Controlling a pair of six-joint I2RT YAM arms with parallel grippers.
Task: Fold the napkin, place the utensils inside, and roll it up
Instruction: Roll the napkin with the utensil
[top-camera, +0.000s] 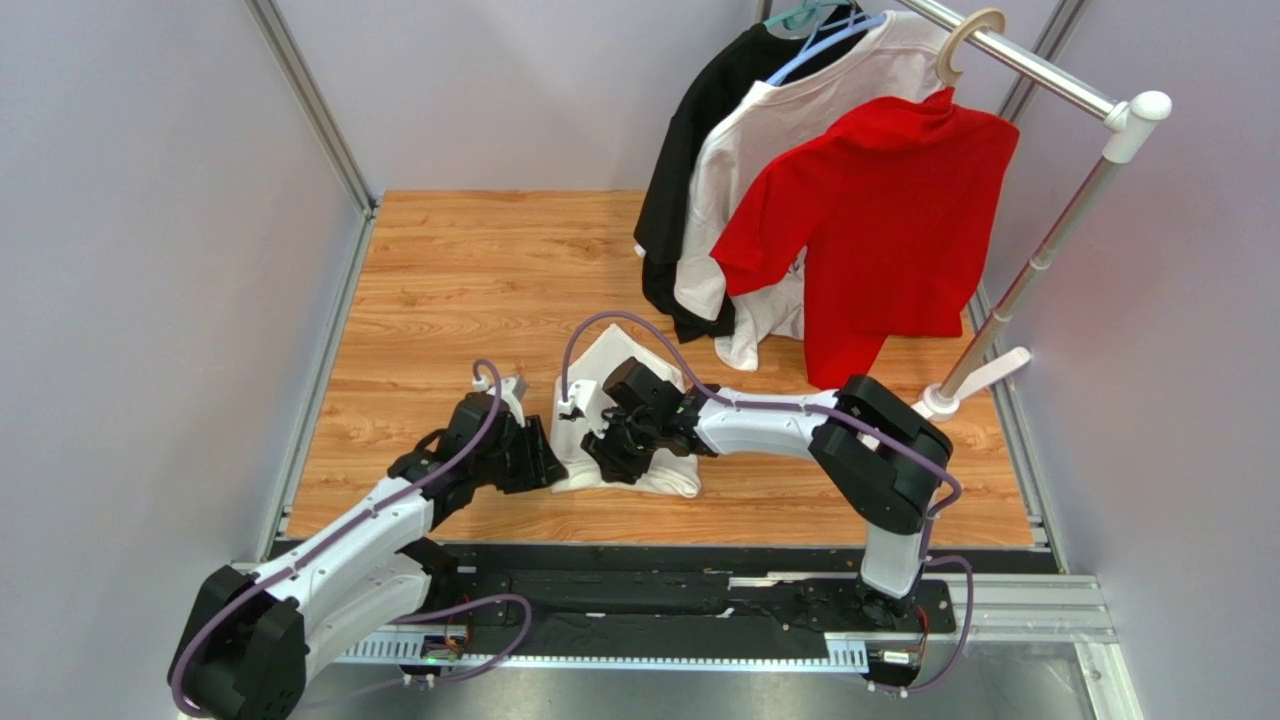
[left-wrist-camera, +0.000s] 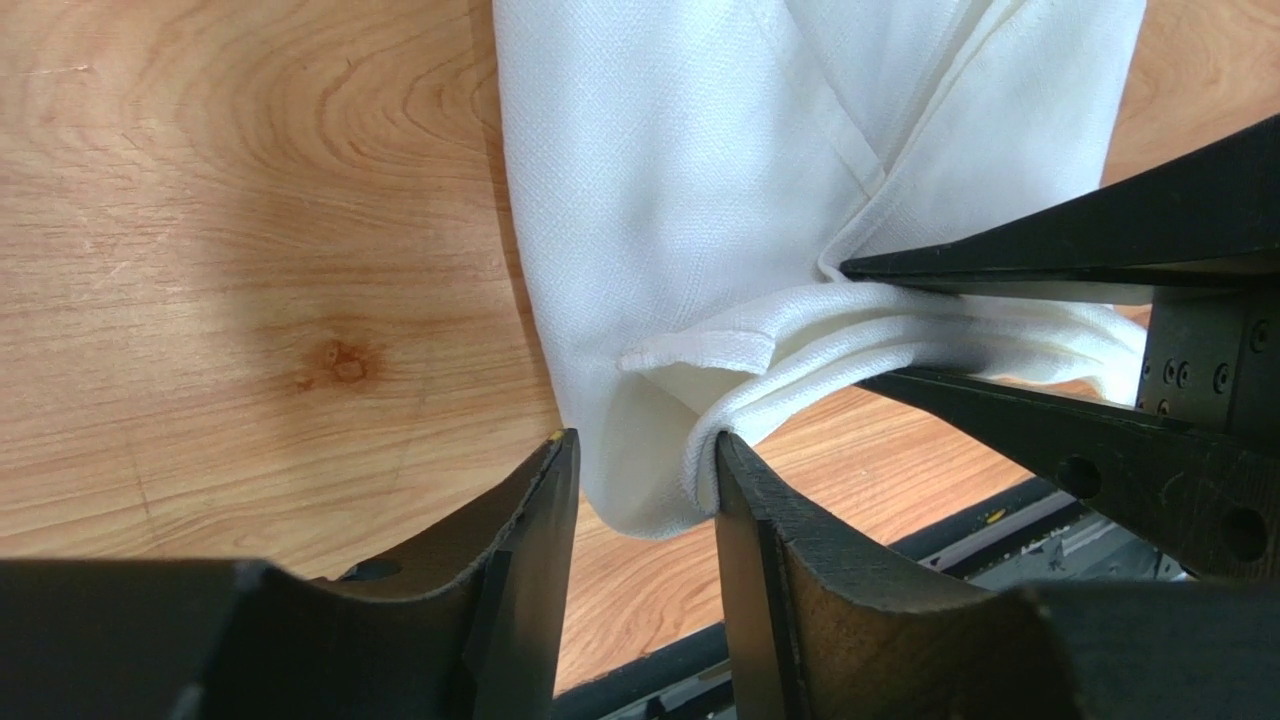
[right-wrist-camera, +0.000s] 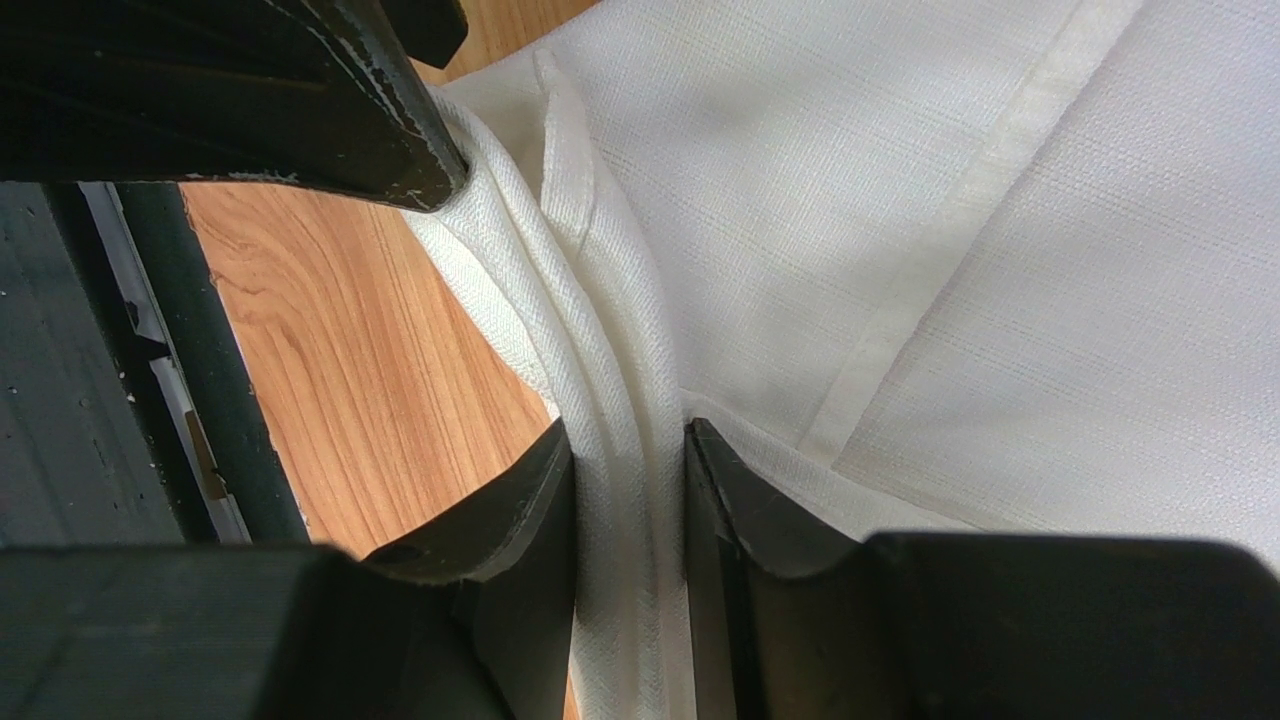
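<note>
Because the napkin (left-wrist-camera: 706, 180) must be doubled over before anything can go inside it, both arms meet at its near edge, at about 6 o'clock on the wooden table (top-camera: 451, 270). The left gripper (left-wrist-camera: 646, 450) straddles the cloth's 8 o'clock corner. Its fingers stand apart with the fabric hanging loose between them, not yet nipped, which looks like lining up for a second hold so the edge can be carried evenly. Just beside it, toward 3 o'clock, the right gripper (right-wrist-camera: 631, 435) pinches several bunched layers of the same hem. The cloth fills the gap between its fingers, and that grip seems to be what keeps the fold together and raised off the wood. Beyond the fingers the rest of the napkin spreads flat toward 12 o'clock, with a seam running diagonally across it. No spoon shows in any view, so I judge the folding step to be in hand and the loading not yet begun. Far back, at about 1 o'clock, a clothes rack (top-camera: 1052, 75) holds a black, a white and a red T-shirt (top-camera: 887, 225), well apart from the work.
</note>
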